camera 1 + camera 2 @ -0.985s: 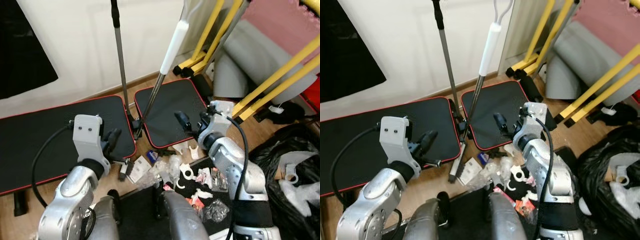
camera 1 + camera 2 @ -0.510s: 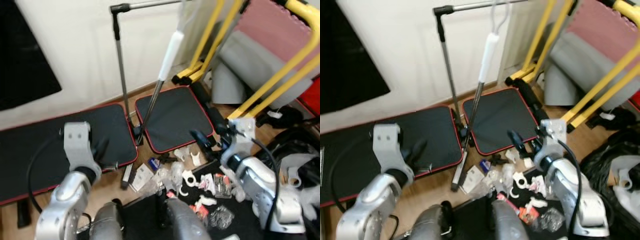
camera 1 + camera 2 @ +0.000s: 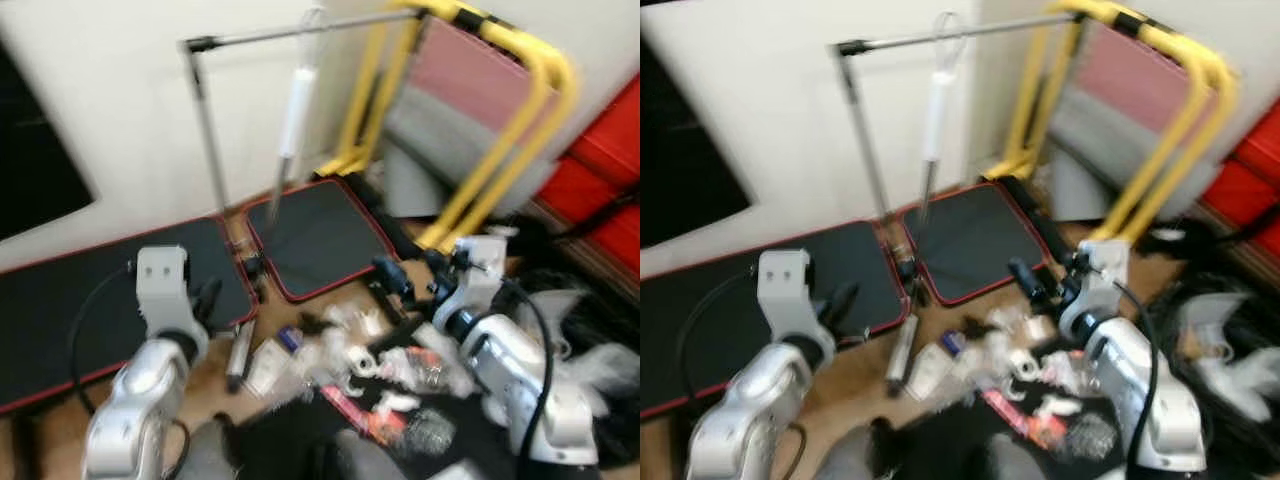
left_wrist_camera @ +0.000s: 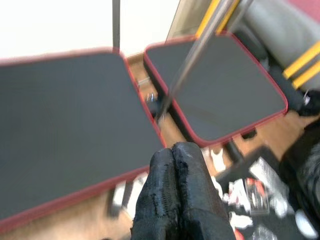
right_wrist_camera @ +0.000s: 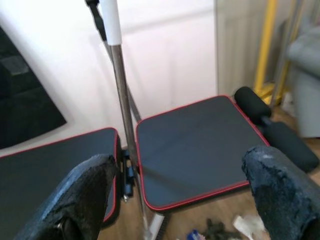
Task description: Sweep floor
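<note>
Wooden floor (image 3: pixel 60 440) ran under the robot, and both head views were blurred. Nearest, a heap of litter (image 3: pixel 385 365), white scraps, clear wrappers and a red packet, lay on the boards and on a dark sheet in front of the robot's body. To the right sat crumpled black bags (image 3: pixel 590 350).

The left claw (image 4: pixel 176 172) hovered over the edge of the long mat (image 3: pixel 70 300), its two black fingers pressed together with no gap and nothing between them. The right claw (image 5: pixel 180 175) hung above the litter with its fingers (image 5: pixel 282 190) spread wide apart, empty, pointing toward the smaller mat (image 5: pixel 195 150).

Both mats were black with red piping and lay side by side on legs above the floor against the wall, a narrow strip of floor between them. At that gap stood the broom (image 3: pixel 926 170), leaning steeply: a thin metal shaft with a white grip (image 3: pixel 936 115) on its upper part and a wire loop at the very top. Its foot reached the floor between the mats; the head was too blurred to make out. It stood apart from both claws.

Just beside it rose a grey metal post (image 3: pixel 207 140) with a crossbar at the top. Farther right stood a yellow frame (image 3: pixel 500 150) around a pink and grey pad, and red panels (image 3: pixel 600 160) beyond. A pale wall (image 3: pixel 120 90) closed the back.
</note>
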`<state>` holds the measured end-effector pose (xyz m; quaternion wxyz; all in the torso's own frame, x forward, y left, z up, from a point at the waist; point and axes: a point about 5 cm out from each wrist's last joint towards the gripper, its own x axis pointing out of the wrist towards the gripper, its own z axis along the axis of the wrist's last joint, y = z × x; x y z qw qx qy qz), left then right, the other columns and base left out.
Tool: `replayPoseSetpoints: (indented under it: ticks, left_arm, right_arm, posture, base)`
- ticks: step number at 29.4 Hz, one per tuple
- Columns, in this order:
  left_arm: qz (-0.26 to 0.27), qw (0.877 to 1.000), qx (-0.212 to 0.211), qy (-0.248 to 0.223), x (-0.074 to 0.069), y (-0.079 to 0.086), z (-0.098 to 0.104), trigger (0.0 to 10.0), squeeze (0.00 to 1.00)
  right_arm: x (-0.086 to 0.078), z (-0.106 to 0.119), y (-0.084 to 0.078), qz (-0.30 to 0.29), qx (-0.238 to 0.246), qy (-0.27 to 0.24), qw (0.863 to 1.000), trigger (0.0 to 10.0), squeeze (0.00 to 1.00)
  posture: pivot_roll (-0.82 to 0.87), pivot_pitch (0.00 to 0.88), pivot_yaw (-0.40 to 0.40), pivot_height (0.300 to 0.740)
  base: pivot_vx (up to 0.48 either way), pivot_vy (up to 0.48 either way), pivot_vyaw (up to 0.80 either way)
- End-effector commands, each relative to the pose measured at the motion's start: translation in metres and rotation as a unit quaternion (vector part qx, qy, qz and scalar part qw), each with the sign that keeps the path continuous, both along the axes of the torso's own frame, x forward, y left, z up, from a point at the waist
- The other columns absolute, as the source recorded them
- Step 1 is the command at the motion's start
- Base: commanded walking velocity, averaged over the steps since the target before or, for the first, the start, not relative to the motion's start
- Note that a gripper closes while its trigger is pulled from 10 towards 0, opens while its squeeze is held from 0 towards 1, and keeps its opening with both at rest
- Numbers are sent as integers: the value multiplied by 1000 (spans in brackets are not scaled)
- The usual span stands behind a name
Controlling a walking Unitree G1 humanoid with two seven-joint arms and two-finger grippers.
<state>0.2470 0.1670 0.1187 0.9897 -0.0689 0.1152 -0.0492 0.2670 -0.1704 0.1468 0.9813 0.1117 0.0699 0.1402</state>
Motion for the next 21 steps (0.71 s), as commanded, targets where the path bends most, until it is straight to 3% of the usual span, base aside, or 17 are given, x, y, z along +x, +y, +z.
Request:
replayPoseSetpoints:
  ticks: [1, 6, 10, 21]
  left_arm:
    - [-6, 1000, 5, -6, 2, -3, 2, 10000, 0]
    - [-8, 1000, 6, -10, 4, -3, 2, 10000, 0]
    - [-10, 1000, 7, -14, 6, -4, 2, 10000, 0]
    - [-34, 998, 38, -30, 11, -9, 1, 10000, 0]
  right_arm:
    - [-1, -4, -3, -9, -7, 5, 1000, 10000, 0]
    - [0, -4, -5, -12, -19, 3, 1000, 10000, 0]
    - [-1, -6, -8, -16, -25, 8, 1000, 10000, 0]
    - [-2, -18, -23, -53, -77, 22, 995, 10000, 0]
  posture:
    - [-119, 122, -146, 740]
    - [-122, 119, -145, 740]
    - [-127, 117, -143, 740]
    - [-144, 101, -146, 740]
  base:
    - [-334, 0, 0]
    - [-332, 0, 0]
    - [-308, 0, -800]
    - [0, 0, -800]
